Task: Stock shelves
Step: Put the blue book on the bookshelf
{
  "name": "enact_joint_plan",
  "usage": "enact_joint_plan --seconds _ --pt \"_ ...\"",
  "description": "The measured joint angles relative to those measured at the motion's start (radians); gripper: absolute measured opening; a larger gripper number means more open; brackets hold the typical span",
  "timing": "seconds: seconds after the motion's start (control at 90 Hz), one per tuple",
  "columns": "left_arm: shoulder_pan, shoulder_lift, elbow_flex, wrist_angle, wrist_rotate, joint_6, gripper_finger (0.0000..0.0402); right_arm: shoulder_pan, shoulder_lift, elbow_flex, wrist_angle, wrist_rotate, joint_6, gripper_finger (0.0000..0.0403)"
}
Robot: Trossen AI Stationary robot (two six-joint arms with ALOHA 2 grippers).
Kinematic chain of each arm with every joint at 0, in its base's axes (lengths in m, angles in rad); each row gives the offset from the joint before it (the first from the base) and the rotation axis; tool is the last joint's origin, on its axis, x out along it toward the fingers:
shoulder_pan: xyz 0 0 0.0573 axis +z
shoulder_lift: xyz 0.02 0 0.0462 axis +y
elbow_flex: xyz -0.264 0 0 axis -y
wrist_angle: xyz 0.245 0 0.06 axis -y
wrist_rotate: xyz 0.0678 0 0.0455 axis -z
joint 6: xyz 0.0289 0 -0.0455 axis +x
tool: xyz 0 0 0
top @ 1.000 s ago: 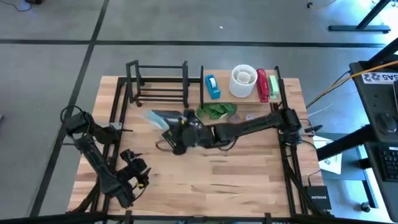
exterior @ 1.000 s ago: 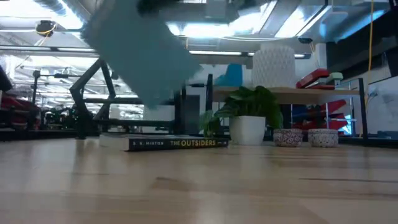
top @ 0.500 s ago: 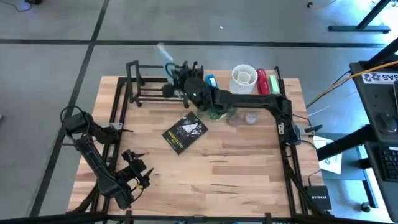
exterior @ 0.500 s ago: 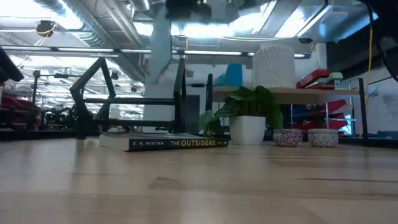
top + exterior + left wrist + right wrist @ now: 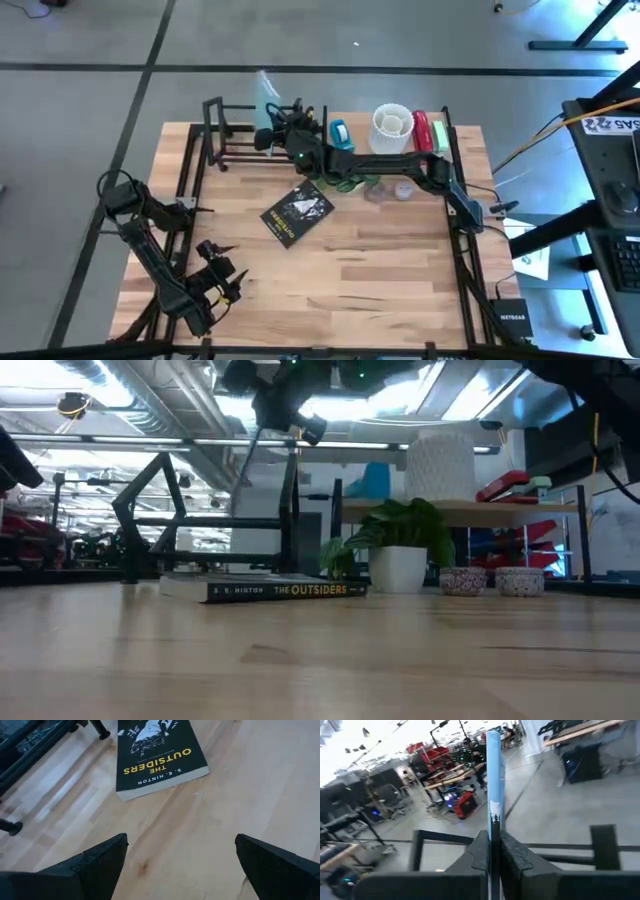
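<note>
**High view: light-blue book held over the black rack**

High view finding: my right gripper (image 5: 272, 128) is extended to the far side of the surface (image 5: 380, 280), positioned above the black rack (image 5: 252, 132) at the far left. Its fingers (image 5: 515, 857) are clamped on a thin light-blue book (image 5: 493, 780), held upright on edge; the book's upper part stands clear of the fingers, as the right wrist view confirms.

The wood shelf board (image 5: 392, 150) sits just right of the rack, at the far edge. It carries a blue item (image 5: 342, 138), a white ribbed pot (image 5: 392, 130) and a red stapler (image 5: 422, 135). A green plant (image 5: 350, 180) stands in front of it.

A black paperback, "The Outsiders" (image 5: 297, 213), lies flat near the centre of the surface.

My left gripper (image 5: 222, 285) rests at the near left, fingers (image 5: 100, 862) spread apart and empty.
</note>
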Motion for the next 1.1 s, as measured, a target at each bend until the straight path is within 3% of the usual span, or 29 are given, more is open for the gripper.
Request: enact_joint_plan --seconds 0.333,0.5,1.1 --pt "0.0 0.0 0.0 -0.001 0.0 0.003 0.0351 0.008 0.0 0.002 -0.084 0.088 -0.104 0.0002" --pt "0.0 0.0 0.0 0.003 0.0 0.003 0.0351 0.021 0.0 0.002 -0.215 0.173 -0.027 0.0002" --pt "0.0 0.0 0.0 0.004 0.0 0.002 0.0351 0.005 -0.002 0.002 -0.375 0.189 0.103 0.0002"
